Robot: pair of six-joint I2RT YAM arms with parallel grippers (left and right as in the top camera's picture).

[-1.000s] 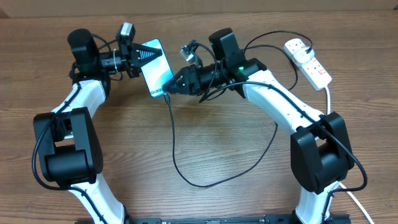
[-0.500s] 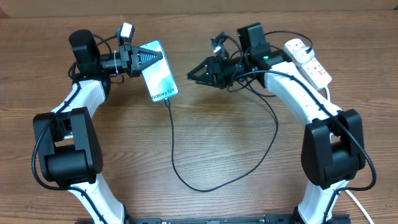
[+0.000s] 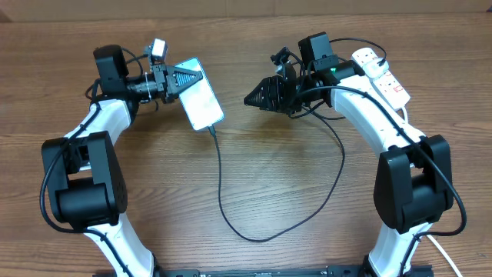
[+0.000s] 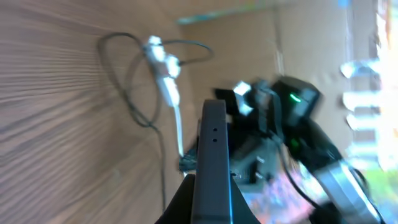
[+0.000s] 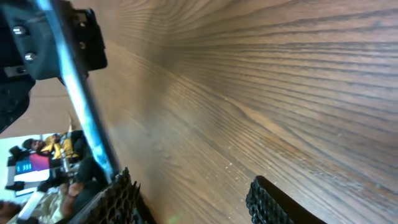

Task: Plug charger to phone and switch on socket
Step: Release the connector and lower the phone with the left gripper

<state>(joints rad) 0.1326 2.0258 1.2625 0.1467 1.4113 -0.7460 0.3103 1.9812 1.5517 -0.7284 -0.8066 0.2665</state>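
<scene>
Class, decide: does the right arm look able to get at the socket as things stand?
Probably yes: the right gripper is open and empty, and the socket lies uncovered beside that arm, though the gripper points away and must swing round.

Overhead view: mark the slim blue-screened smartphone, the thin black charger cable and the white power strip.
slim blue-screened smartphone (image 3: 204,108), overhead view, middle of its screen
thin black charger cable (image 3: 220,185), overhead view, long stretch below its connector end
white power strip (image 3: 384,77), overhead view, middle of its top face
</scene>
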